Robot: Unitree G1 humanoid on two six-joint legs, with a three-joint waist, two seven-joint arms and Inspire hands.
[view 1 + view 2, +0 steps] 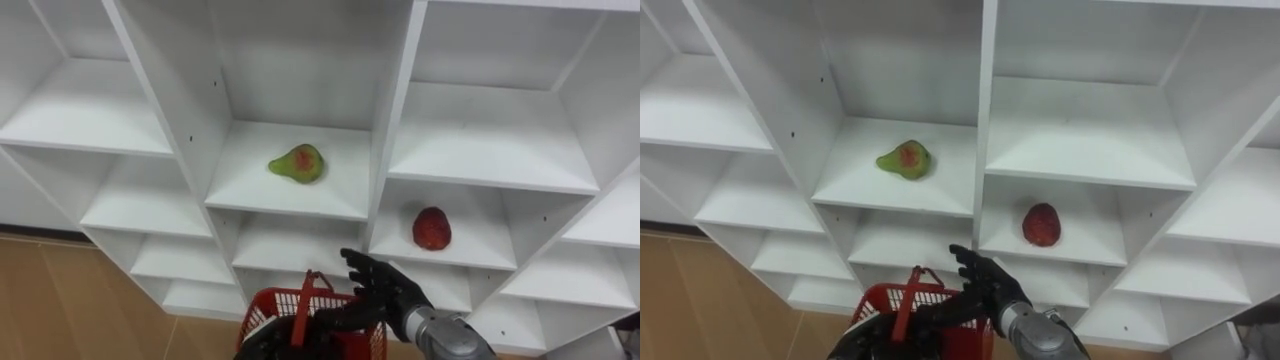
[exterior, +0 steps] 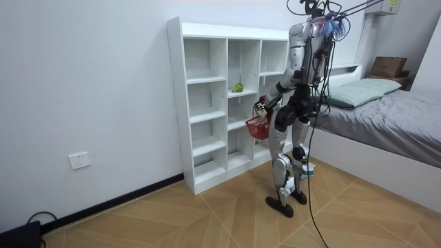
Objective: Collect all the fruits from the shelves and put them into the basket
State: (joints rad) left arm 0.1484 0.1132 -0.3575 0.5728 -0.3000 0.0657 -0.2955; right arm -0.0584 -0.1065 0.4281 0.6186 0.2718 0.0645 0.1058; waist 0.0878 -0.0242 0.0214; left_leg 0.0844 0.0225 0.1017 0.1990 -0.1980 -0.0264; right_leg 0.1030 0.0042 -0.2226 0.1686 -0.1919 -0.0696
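Left eye view shows us our right hand, fingers spread, gripping nothing, over the red basket.

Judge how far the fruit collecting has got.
Done: the robot stands at the closet, red basket at its left hand. Under way: the open right hand is raised over the basket, below the red fruit. Left: the pear and the red fruit both lie on shelves, uncollected.

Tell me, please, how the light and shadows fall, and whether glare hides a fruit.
Left eye view: soft, even light; the pear and the red fruit cast faint shadows, without glare. Room view: the closet has compartments that look shaded inside.
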